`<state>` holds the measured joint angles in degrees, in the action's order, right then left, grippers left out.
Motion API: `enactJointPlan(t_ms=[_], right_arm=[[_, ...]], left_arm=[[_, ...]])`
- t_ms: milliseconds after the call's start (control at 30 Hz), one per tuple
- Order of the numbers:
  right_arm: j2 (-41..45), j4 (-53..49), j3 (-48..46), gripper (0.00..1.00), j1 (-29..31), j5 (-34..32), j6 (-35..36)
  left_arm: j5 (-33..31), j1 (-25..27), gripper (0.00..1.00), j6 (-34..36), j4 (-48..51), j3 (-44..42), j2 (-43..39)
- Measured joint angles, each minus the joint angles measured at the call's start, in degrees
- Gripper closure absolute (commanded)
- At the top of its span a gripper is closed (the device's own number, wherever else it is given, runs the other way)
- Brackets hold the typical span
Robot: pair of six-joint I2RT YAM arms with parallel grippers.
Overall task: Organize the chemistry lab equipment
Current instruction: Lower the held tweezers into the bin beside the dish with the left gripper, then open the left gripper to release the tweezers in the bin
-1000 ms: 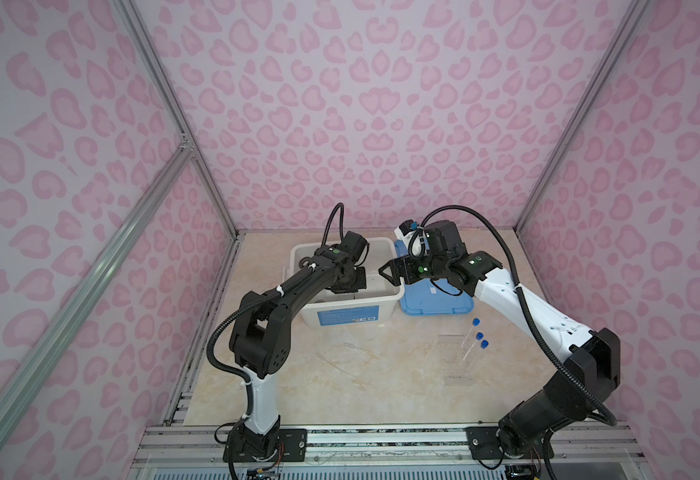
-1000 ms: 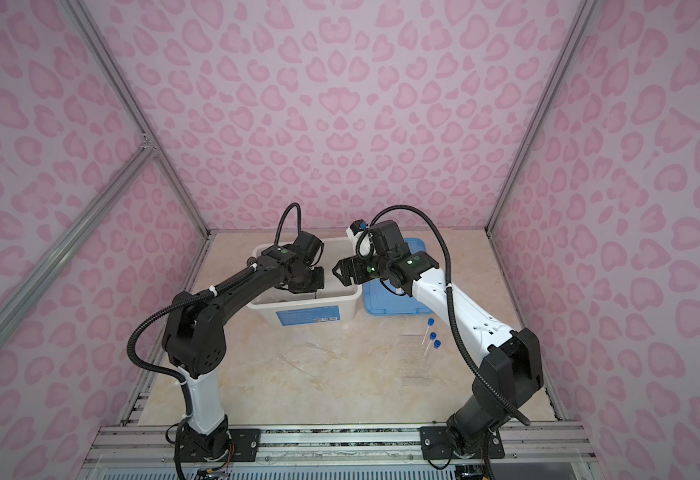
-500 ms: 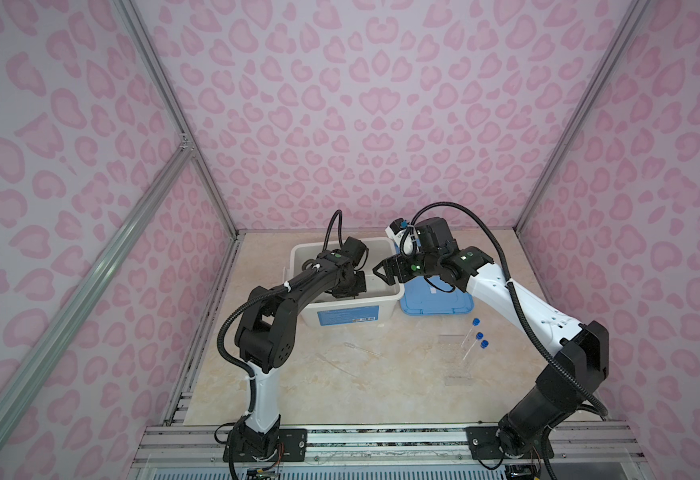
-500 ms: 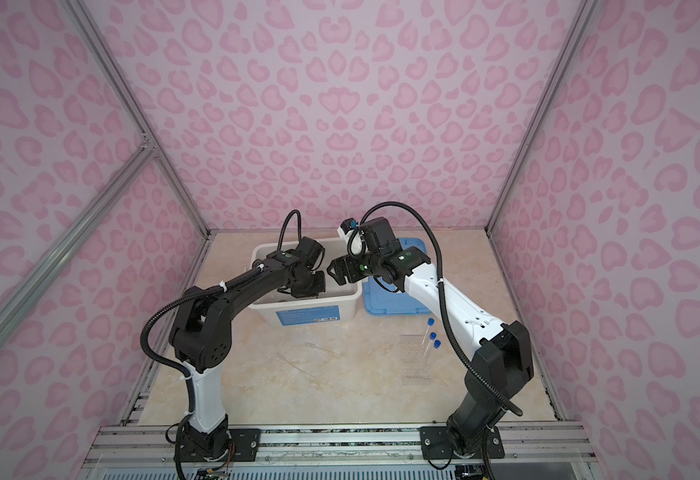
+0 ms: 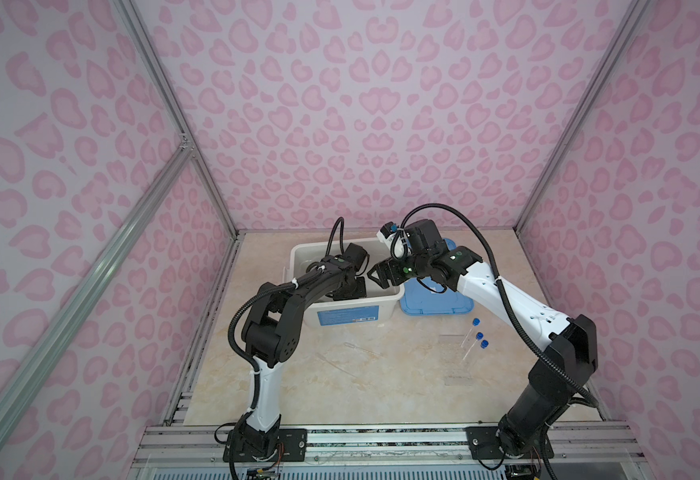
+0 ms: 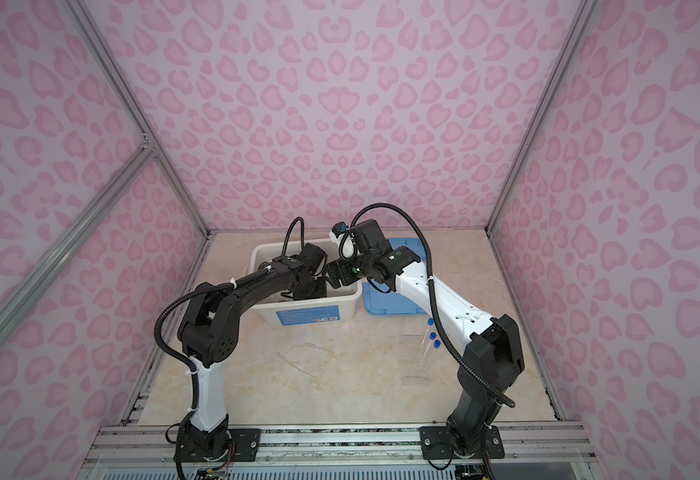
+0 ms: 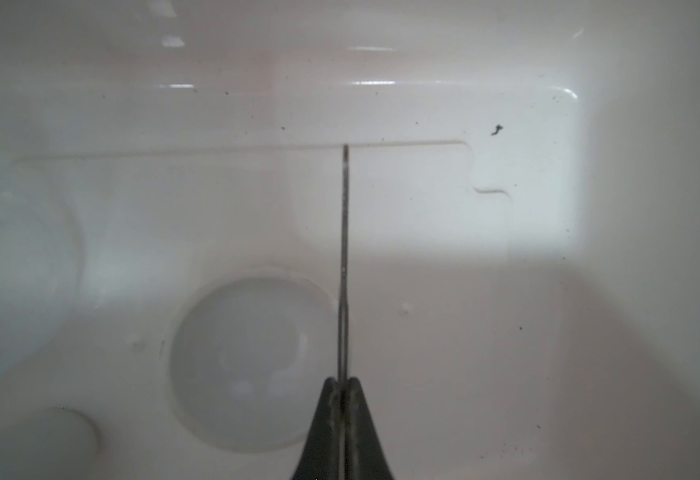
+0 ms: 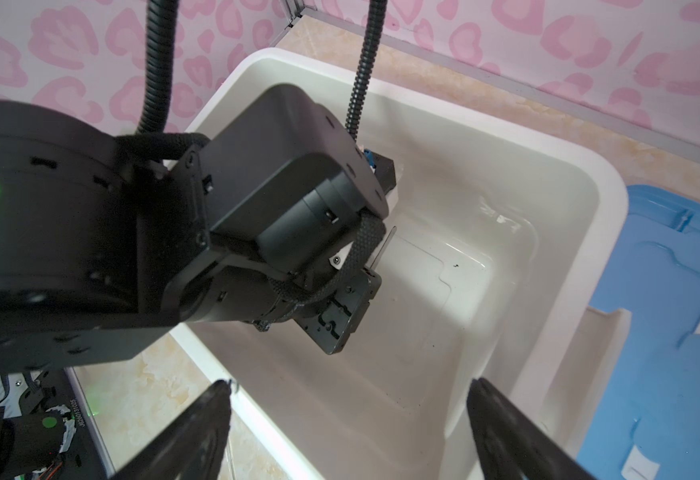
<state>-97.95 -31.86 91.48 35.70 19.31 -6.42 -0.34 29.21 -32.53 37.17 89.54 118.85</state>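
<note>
The left gripper (image 7: 342, 380), jaws clamped on the thin metal tweezers (image 7: 344, 249), holds them inside the white box (image 8: 589, 174), with a white round dish (image 7: 252, 365) just beside its jaws. The right gripper (image 8: 348, 384) hovers wide open and empty above the rim. Far from both, blue-capped tubes (image 5: 471, 336), clear rack (image 5: 456, 361) and droppers (image 5: 361, 349) await packing.
</note>
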Motion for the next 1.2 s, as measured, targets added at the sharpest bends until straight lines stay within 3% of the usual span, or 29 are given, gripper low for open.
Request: enactJointPlan(t_ms=[333,667,767,1067,1200], right_arm=[[-0.8,-0.7,0.1,0.10,0.2,0.0,0.1],[-1.4,-0.7,0.1,0.10,0.2,0.0,0.1],[-1.4,-0.8,0.1,0.10,0.2,0.0,0.1],[-1.3,-0.9,0.1,0.10,0.2,-0.2,0.1],[-0.7,-1.0,0.2,0.10,0.2,-0.5,0.2]], left_arm=[[0.5,0.0,0.97,-0.4,-2.1,-1.0,1.4],[0.5,0.0,0.88,-0.4,-2.8,-1.0,2.2],[0.3,0.0,0.80,-0.2,-2.9,-1.0,2.2],[-1.0,0.0,0.69,0.3,-1.9,-0.4,1.3],[-1.6,0.0,0.57,1.1,-0.8,1.0,-0.7]])
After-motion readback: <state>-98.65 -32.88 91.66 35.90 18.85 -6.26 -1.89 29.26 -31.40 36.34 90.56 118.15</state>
